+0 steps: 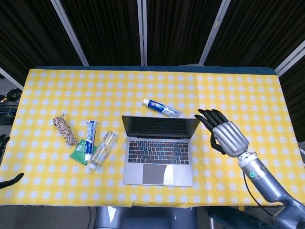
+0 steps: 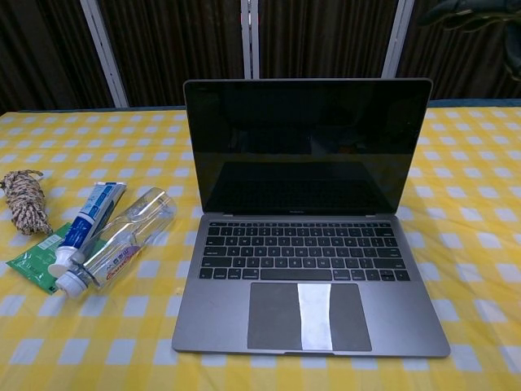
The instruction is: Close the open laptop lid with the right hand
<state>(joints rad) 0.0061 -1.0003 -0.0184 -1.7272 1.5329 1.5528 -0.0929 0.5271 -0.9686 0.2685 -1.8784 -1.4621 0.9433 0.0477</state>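
Observation:
A grey laptop (image 1: 159, 151) (image 2: 308, 244) stands open in the middle of the yellow checked table (image 1: 238, 95), its dark lid (image 1: 160, 127) (image 2: 308, 147) upright. My right hand (image 1: 223, 133) hovers just right of the lid's right edge, empty, fingers together, half curled and pointing toward the lid. In the chest view only its dark fingertips (image 2: 468, 12) show at the top right, above the lid. My left hand (image 1: 5, 180) shows as dark fingertips at the far left edge, above the table's front corner.
A toothpaste tube (image 1: 162, 108) lies just behind the laptop. Left of the laptop lie a clear bottle (image 1: 103, 149) (image 2: 122, 240), another toothpaste tube (image 1: 90, 139) (image 2: 84, 224) on a green packet (image 1: 80, 153), and a coil of rope (image 1: 64, 129) (image 2: 23, 199).

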